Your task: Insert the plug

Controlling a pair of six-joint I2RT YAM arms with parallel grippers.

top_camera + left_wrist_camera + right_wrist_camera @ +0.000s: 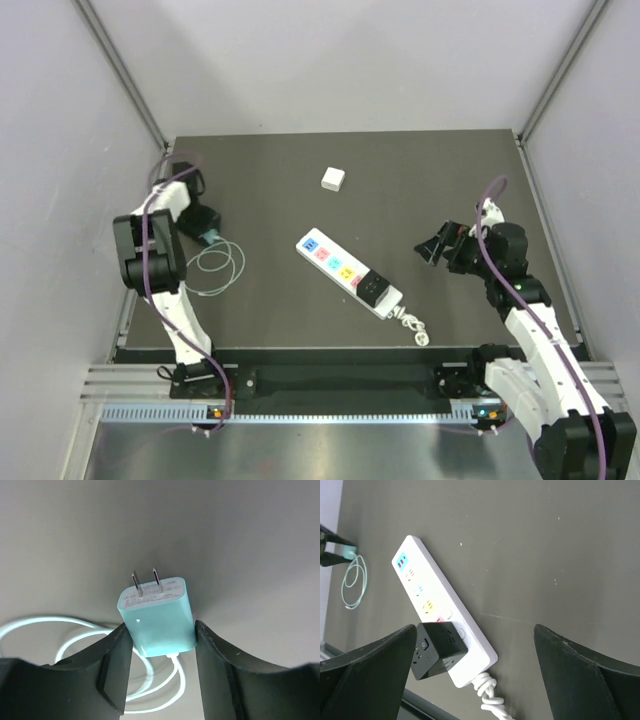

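Your left fingers [112, 672] grip the teal plug [159, 619] low on its body, prongs forward, well left of the power strip [335, 265]. Lift it squarely, minding the trailing cable. Your right fingers [367, 667] gape wide, empty, right of the strip.

Robot lab cell: grey panel walls [330, 60], aluminium rail [135, 380].
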